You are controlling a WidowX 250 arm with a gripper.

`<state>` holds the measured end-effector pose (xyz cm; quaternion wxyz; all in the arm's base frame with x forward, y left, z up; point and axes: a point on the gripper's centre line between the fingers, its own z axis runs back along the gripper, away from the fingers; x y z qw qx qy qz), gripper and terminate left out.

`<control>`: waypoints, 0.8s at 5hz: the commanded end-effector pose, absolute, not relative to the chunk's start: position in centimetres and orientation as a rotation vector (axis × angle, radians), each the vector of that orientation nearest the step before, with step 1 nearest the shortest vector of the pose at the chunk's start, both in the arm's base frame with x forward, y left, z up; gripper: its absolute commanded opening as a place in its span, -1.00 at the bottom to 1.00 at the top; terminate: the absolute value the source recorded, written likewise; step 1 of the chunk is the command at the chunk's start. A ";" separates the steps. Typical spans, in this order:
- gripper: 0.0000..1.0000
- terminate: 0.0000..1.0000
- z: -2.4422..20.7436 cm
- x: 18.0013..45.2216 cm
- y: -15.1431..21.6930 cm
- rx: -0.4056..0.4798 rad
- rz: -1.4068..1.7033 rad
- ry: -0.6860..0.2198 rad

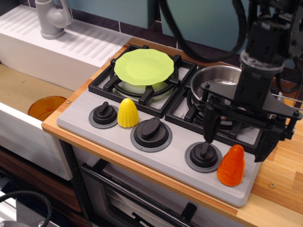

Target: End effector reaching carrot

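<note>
The orange ribbed carrot (231, 165) stands upright on the grey stove panel (156, 156) at the front right, right of a black knob (202, 154). My black gripper (238, 140) hangs just above and behind it. Its two prong fingers are spread wide: the left fingertip (209, 135) is over the knob, the right fingertip (268, 149) is to the carrot's upper right. The carrot sits below the gap between them, untouched. The gripper is open and empty.
A steel pot (220, 90) sits on the right burner behind the gripper. A green plate (144, 66) covers the left burner. A yellow corn toy (128, 112) stands between two knobs at the front left. A sink (28, 90) with a tap (51, 18) is at the left.
</note>
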<state>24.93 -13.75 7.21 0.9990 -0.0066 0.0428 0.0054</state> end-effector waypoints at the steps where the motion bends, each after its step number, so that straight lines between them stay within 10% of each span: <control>1: 1.00 -1.00 6.8 25.9 -14.3 -0.030 0.005 0.007; 4: 1.00 -1.00 4.7 26.5 -13.3 -0.005 0.010 -0.002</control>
